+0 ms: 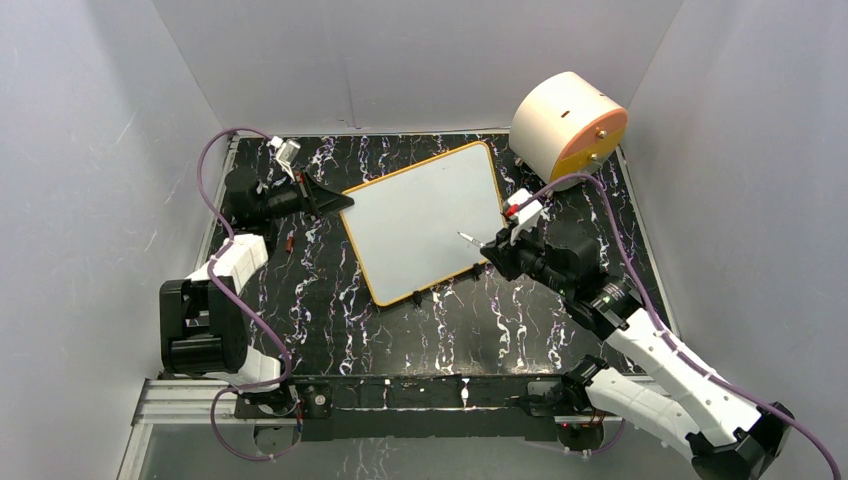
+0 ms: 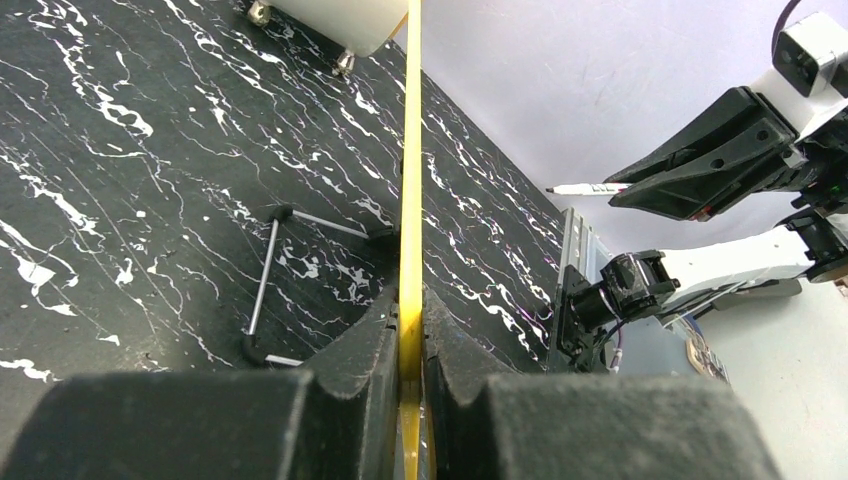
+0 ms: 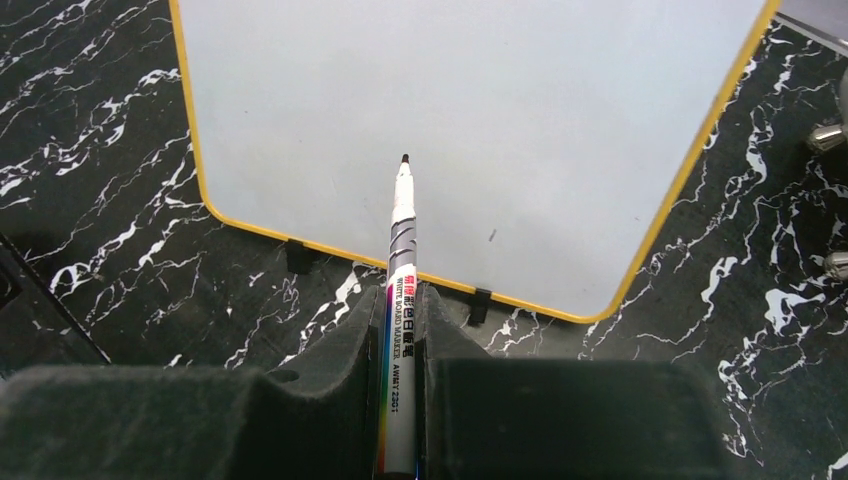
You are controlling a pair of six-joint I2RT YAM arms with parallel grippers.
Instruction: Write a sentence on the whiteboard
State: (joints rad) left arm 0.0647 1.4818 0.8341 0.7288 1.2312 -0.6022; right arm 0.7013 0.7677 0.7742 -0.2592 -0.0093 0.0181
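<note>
Whiteboard (image 1: 425, 220): it sits about mid-table on the black marbled tabletop (image 1: 330, 310), turned askew. The peach-and-orange drum (image 1: 568, 125) stands near its far right corner.
Left gripper (image 2: 410, 310): your left fingers are pinched tight on the board's left edge, with the thin orange-yellow frame between the pads.
Right gripper (image 3: 405, 300): it is closed around a whiteboard marker (image 3: 403, 230), uncapped, with the tip pointing out over the near right part of the board. The tip does not touch the board.
Sentence: none of it shows; the face is blank apart from one tiny dark speck.
Handling: judge the board thin, light and stiff, with a slick face. It will likely skid or pivot on its small feet under pen pressure.
Where to hold: grip the frame edge, off the writing area, as your left side does now.
Next move: press lightly, starting well to the left so both lines fit.
</note>
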